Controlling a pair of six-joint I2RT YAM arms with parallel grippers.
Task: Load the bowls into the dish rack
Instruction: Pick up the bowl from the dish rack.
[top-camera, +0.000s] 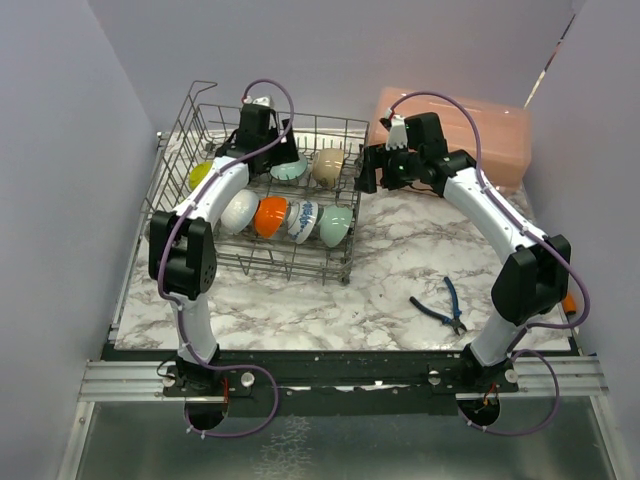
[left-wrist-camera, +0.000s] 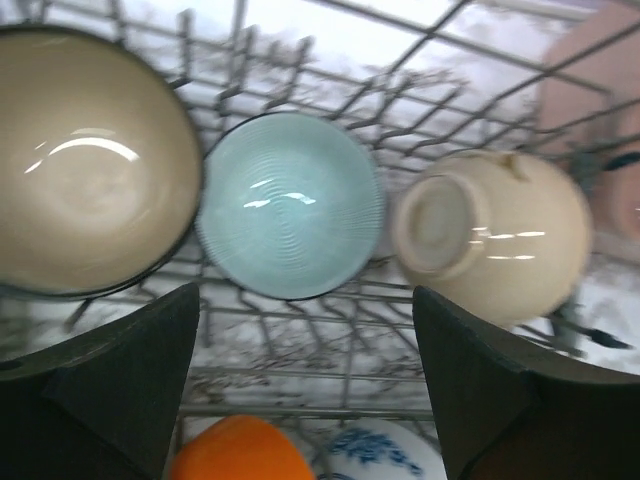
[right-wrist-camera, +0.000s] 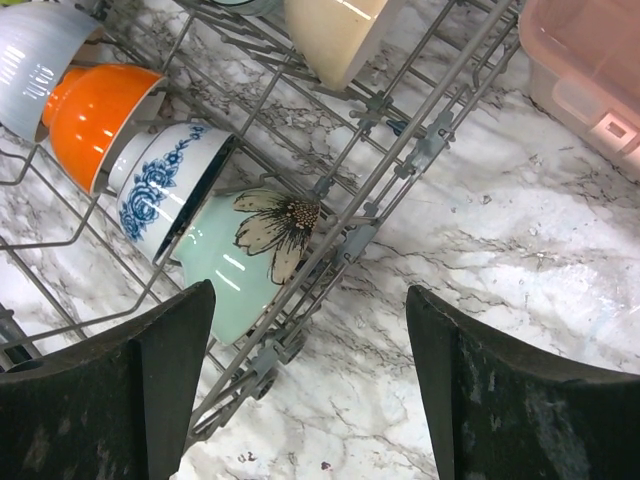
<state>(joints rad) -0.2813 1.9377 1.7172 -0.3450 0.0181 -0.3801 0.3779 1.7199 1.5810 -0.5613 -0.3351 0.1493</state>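
Seven bowls countable from above, all inside the rack (top-camera: 310, 115) and tipped on edge. Front row, from left to right and close together: white bowl (top-camera: 240, 211), orange bowl (top-camera: 270, 216), blue-flowered bowl (top-camera: 303, 219), then daisy bowl (top-camera: 336, 225), pale green with one painted flower. Back row: lime bowl (top-camera: 200, 175) at the left end, further right teal bowl (top-camera: 289, 169) and beige bowl (top-camera: 328, 166) side by side. One more in the left wrist view only: dark-rimmed bowl (left-wrist-camera: 90, 160), cream inside, just left of the teal bowl, hidden from above under the left arm (top-camera: 222, 188).

Rack on the left half of the marble counter (top-camera: 400, 260).

Left jaws over the back row, spread wide, grasping nothing; teal bowl visible below the gap. Right jaws released as well, wide and empty, over bare counter just outside the right side of the rack, near the daisy bowl.

Pink box (top-camera: 480, 140) at the back right of the counter, beside the rack. Blue-handled pliers (top-camera: 440, 305) flat on the counter, well apart from the rack.
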